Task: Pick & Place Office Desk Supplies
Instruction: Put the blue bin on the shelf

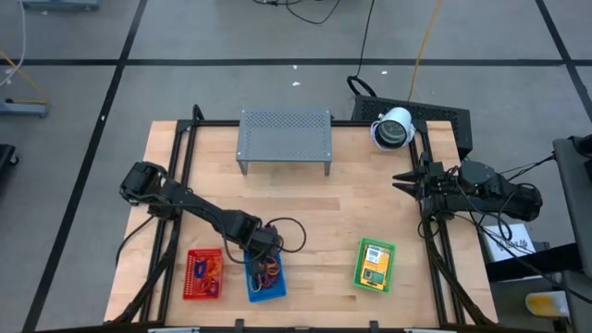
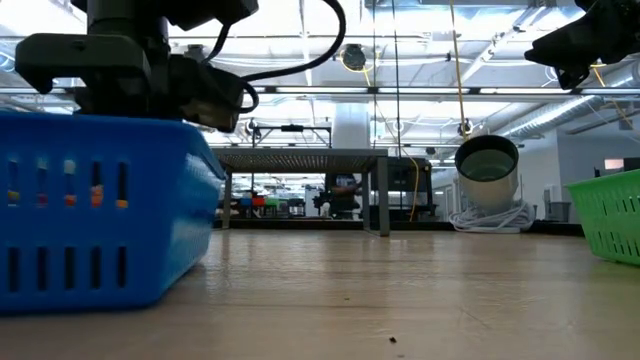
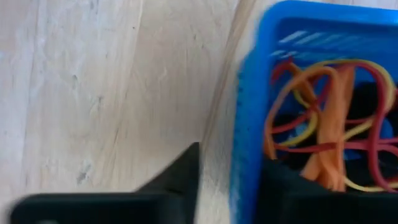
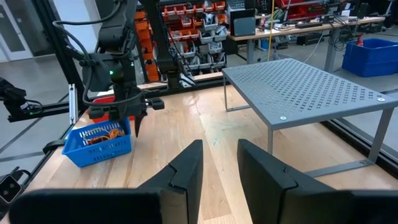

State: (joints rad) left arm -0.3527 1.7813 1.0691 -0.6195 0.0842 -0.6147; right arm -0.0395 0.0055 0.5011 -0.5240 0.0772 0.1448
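A blue mesh basket (image 1: pixel 266 279) near the table's front holds red, orange and yellow rubber bands (image 3: pixel 323 118). My left gripper (image 3: pixel 230 174) points down over the basket's far wall (image 3: pixel 247 93). One finger (image 3: pixel 180 180) stands outside the wall over the wood, and the other (image 3: pixel 292 193) is inside among the bands. The jaws show a gap. My right gripper (image 4: pixel 221 162) waits open and level at the table's right edge (image 1: pixel 407 180), with nothing between its fingers. My left gripper straddles the blue basket's far wall from above, one finger inside and one outside. A strip of wood still shows between the outer finger and the wall. Whether the inner finger touches the wall or the rubber bands, I cannot tell. The basket sits flat on the table.
A red basket (image 1: pixel 203 275) with small items stands left of the blue one. A green basket (image 1: pixel 375 265) with yellow packets is at the front right. The grey perforated shelf (image 1: pixel 285 137) stands at the back, with a white round device (image 1: pixel 392 128) to its right. Bare wood lies in the middle.
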